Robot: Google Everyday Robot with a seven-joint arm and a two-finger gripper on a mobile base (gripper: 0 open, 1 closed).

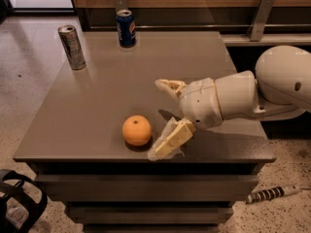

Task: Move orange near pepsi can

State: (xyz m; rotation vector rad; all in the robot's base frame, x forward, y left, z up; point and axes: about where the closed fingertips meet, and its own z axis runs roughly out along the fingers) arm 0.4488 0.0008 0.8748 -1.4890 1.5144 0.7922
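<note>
1. The round orange fruit (136,130) sits on the grey-brown tabletop (97,96), close to the near edge.
2. The blue pepsi can with the silver top (126,28) stands at the far edge, well apart from the orange and almost straight behind it.
3. A taller silver-grey can (72,46) stands at the far left.
4. The robot's white arm (243,96) reaches in from the right. Its gripper (159,119) hangs low over the tabletop, just right of the orange.
5. The two cream fingers (174,139) are spread wide apart and hold nothing. The near finger points down at the tabletop just beside the orange; I cannot tell if it touches the fruit. The far finger sits farther back.
6. The open gap faces left, so the orange lies just left of the fingers. The orange is round, so it has no long side to line up with.
7. I think the step now is reaching for the orange. The fingers need to go left until the orange is between them, then squeeze it.
8. The orange is smooth and may roll away if a finger bumps it first.
</note>
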